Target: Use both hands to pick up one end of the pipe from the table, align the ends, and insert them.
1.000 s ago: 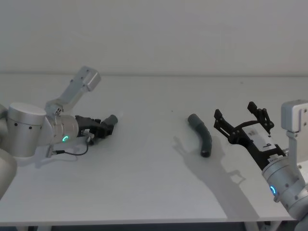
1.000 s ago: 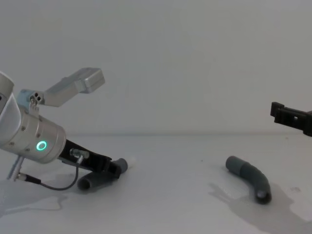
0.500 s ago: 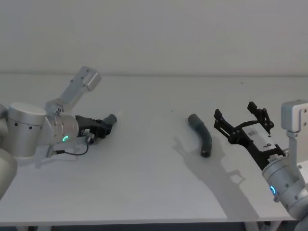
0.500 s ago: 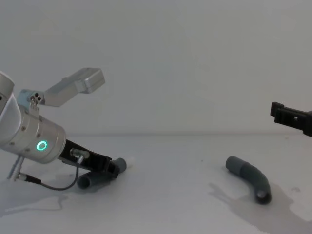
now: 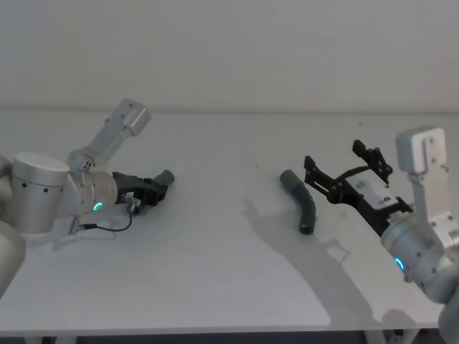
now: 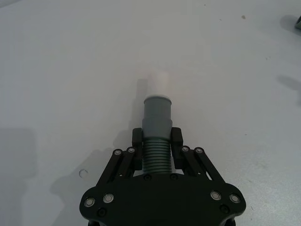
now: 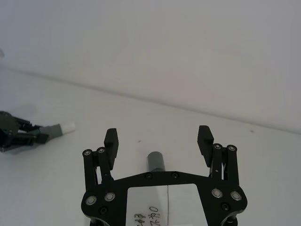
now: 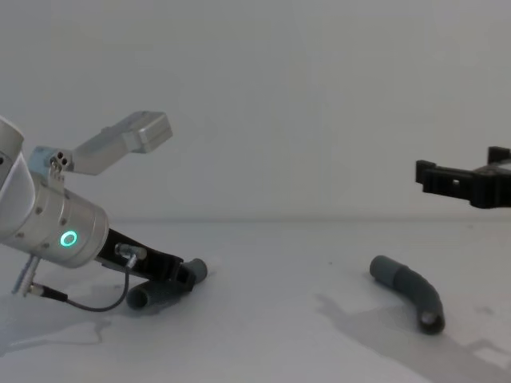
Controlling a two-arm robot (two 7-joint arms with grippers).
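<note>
Left gripper point(image 6: 156, 139) clamped on ribbed pipe piece point(image 6: 156, 117); right gripper point(image 7: 159, 137) spread near bent piece point(image 5: 305, 208) (curved, loose): risks rolling when pinched.

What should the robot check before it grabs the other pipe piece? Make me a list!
1. Left gripper shut on the left pipe piece: ok.
2. Right gripper open: ok, fingers spread wide.
3. Right pipe piece lined up between the open fingers: ok in the right wrist view.
4. Right gripper down at the right pipe piece: not ok, it hovers above it in the chest view.
5. Left pipe piece lifted off the table: cannot tell.
6. The two ends close together: not ok, the pieces lie far apart.
</note>
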